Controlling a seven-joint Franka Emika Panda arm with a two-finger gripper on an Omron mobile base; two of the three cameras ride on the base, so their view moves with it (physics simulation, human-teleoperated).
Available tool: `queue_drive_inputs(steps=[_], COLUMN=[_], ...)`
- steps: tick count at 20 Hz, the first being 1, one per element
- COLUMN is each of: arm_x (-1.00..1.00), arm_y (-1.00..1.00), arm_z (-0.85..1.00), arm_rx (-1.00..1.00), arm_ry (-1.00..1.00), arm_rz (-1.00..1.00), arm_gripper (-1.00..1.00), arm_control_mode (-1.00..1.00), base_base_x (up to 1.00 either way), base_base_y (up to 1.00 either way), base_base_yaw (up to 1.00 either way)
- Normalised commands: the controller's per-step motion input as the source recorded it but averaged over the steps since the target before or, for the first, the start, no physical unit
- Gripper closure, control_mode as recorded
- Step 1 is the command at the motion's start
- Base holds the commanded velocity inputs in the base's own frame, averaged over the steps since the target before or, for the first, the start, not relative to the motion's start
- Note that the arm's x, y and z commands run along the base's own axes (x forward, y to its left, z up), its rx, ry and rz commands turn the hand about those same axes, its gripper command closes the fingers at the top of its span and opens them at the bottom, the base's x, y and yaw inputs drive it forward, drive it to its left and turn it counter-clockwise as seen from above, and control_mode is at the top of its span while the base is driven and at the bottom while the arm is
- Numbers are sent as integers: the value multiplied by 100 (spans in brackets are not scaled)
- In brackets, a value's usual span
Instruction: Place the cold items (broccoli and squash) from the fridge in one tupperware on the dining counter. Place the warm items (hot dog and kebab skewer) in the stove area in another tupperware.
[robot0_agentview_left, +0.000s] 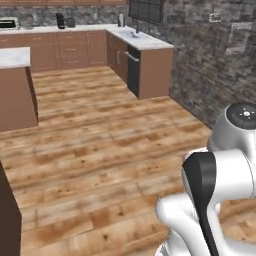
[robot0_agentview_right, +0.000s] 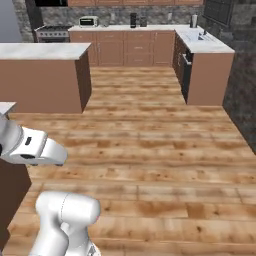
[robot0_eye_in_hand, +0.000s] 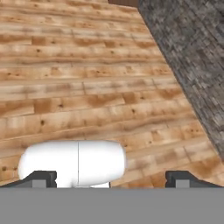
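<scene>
Your gripper (robot0_eye_in_hand: 110, 179) with jaws spread wide and holding nothing, wooden floor (robot0_eye_in_hand: 87, 87) beneath it, grey stone wall (robot0_eye_in_hand: 192, 57) to its right, stove area (robot0_agentview_right: 51, 33) far off across the kitchen beyond the marble-topped island (robot0_agentview_right: 42, 51)

- An island (robot0_agentview_right: 42, 51) stands on the floor (robot0_agentview_right: 150, 145), ahead and to the left.
- The stove area (robot0_agentview_right: 52, 33) lies behind the island, against the back wall.
- A counter (robot0_agentview_right: 205, 42) runs forward from the far right corner.
- A stone wall (robot0_agentview_left: 220, 60) lies along the right.

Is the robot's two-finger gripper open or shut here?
Open. In the hand view the gripper has its two dark fingertips far apart, with wooden plank floor beyond them and nothing held.
</scene>
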Motion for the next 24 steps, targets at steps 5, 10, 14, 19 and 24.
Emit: queue_drive_inputs(steps=[5, 10, 14, 19, 24], arm_x=[0, 0, 0, 0, 0], arm_y=[0, 0, 0, 0, 0], arm_z=[0, 0, 0, 0, 0], arm_rx=[0, 0, 0, 0, 0], arm_ry=[0, 0, 0, 0, 0], arm_rz=[0, 0, 0, 0, 0], arm_gripper=[-100, -100, -100, -100, -100], arm_control_mode=[100, 100, 100, 100, 100], base_base_x=[100, 100, 100, 100, 100], base_base_y=[-54, -24, -23, -32, -38], base_base_yaw=[21, 29, 27, 18, 7])
